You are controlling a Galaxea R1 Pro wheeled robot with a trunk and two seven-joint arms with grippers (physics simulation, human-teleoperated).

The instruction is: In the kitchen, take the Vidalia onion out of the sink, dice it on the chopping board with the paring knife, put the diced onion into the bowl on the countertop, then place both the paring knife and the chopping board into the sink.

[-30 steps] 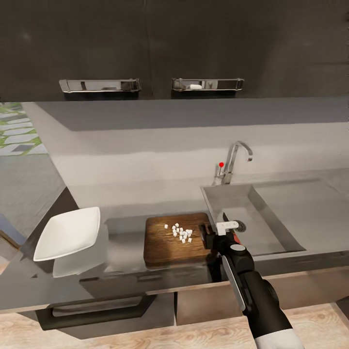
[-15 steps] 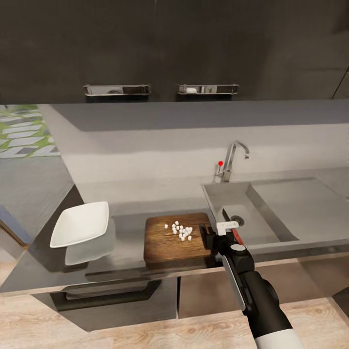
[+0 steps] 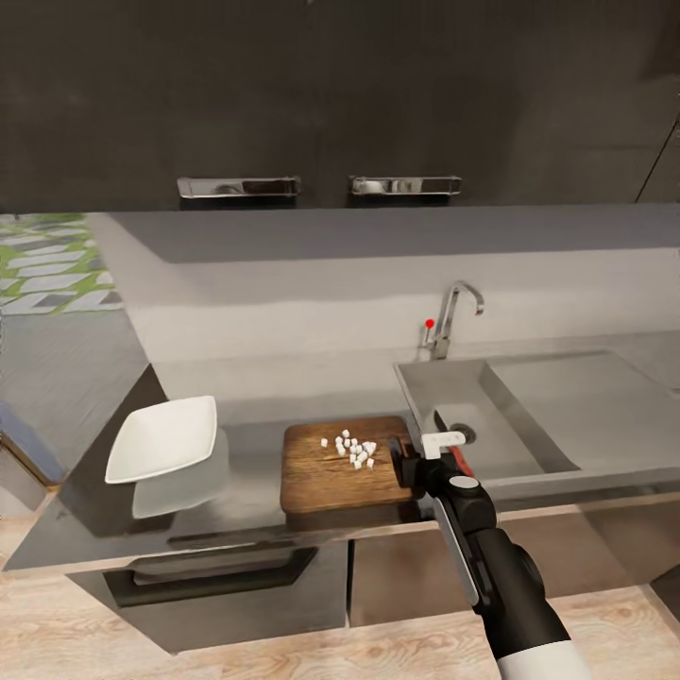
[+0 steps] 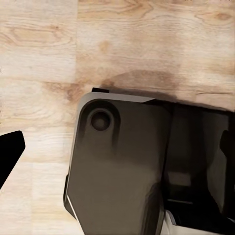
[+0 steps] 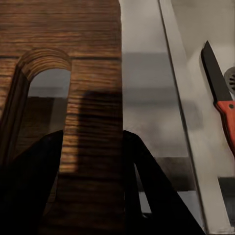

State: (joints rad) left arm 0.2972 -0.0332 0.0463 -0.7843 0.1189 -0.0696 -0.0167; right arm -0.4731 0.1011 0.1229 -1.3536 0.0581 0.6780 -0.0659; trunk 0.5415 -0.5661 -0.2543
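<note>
**Right gripper on board edge, knife lying in sink**

Room: dark upper cabinets [image 3: 331,94] with two chrome handles, grey backsplash, light wood floor [image 3: 283,652]. Long grey countertop [image 3: 246,472] with metallic front edge over dark base cabinets. Sink [image 3: 529,416] set into it at right, with chrome tap [image 3: 453,316] and red-tipped knob behind the basin.

Right arm reaches up from lower right, forearm angled toward the board's right end. Right gripper [image 3: 404,463] sits at that end; the right wrist view shows its two dark fingers [image 5: 34,186] straddling the strip of wood between the handle slot and the board's end edge. Looks clamped on the chopping board [image 3: 340,463], but actual contact isn't resolvable.

Left gripper: left wrist view shows floor, part of the robot's base [image 4: 122,166] and a dark fingertip at each side edge of the frame. Open.

Board long axis runs left-right along the counter, slot end toward the sink. Diced onion [image 3: 351,451] clustered on its upper right part. Paring knife [image 5: 220,98] lies in the basin, blade pointing toward the back wall, red handle toward the front, near the drain. Bowl [image 3: 162,437] on the countertop, well left of the board.
</note>
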